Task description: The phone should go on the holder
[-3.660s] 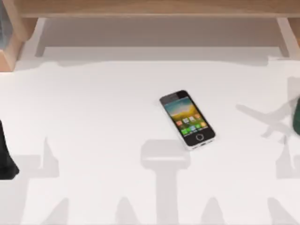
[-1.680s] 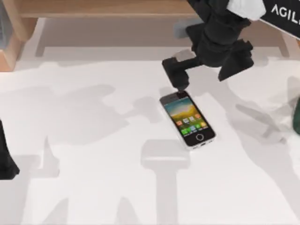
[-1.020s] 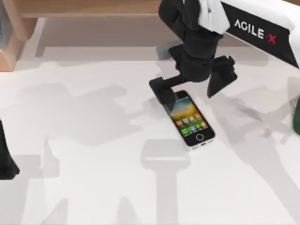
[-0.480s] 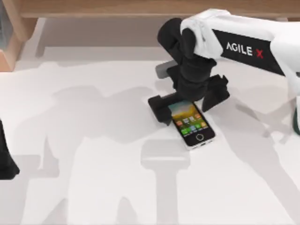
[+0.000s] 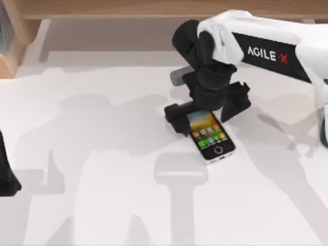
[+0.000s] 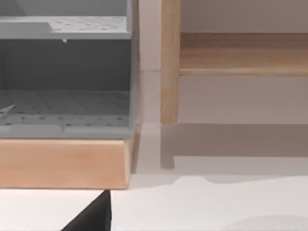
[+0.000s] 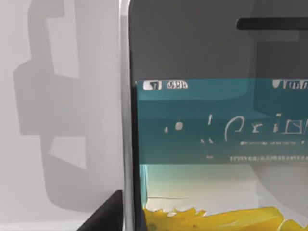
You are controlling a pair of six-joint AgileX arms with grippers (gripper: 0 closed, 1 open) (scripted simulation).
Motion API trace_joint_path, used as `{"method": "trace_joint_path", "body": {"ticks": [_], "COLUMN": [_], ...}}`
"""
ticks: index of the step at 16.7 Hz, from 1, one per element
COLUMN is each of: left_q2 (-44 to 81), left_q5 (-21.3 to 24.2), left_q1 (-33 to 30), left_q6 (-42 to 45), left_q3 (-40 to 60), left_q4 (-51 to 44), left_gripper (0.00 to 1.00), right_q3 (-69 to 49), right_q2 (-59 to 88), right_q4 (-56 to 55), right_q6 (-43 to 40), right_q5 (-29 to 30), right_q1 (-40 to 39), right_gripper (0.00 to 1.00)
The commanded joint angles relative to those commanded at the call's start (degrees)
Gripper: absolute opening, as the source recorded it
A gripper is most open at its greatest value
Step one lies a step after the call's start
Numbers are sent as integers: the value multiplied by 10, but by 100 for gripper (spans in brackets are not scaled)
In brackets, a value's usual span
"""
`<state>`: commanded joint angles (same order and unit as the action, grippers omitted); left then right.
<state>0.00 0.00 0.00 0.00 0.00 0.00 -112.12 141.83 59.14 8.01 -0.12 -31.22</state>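
The phone [image 5: 211, 137] lies flat on the white table [image 5: 102, 195] near the middle, screen up, home button toward the front right. My right gripper [image 5: 206, 114] is down over the phone's far end, open, one finger on each side of it and a gap left on the right side. The right wrist view looks straight down on the phone's upper screen [image 7: 207, 120], with one dark fingertip [image 7: 108, 214] beside its edge. The holder [image 5: 324, 134] is a dark green shape cut off at the table's right edge. My left gripper [image 5: 5, 174] stays parked at the left edge.
A wooden shelf [image 5: 102, 7] runs along the back of the table. At the back left stands a wooden rack [image 5: 10, 48], and the left wrist view shows its base [image 6: 62, 161] and grey perforated panels [image 6: 62, 108].
My right arm came in from the back right, dropped over the phone's far end, and its fingers have drawn slightly closer around it. The phone has not moved.
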Motion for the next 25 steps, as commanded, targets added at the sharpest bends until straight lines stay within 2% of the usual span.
{"method": "trace_joint_path", "body": {"ticks": [8, 25], "left_q2": [0, 0], "left_q5": [0, 0], "left_q1": [0, 0], "left_q6": [0, 0], "left_q3": [0, 0], "left_q4": [0, 0], "left_gripper": [100, 100], "right_q3": [0, -30], "right_q2": [0, -34], "right_q4": [0, 45], "right_q6": [0, -3], "right_q5": [0, 8], "right_q1": [0, 3], "right_gripper": [2, 0]}}
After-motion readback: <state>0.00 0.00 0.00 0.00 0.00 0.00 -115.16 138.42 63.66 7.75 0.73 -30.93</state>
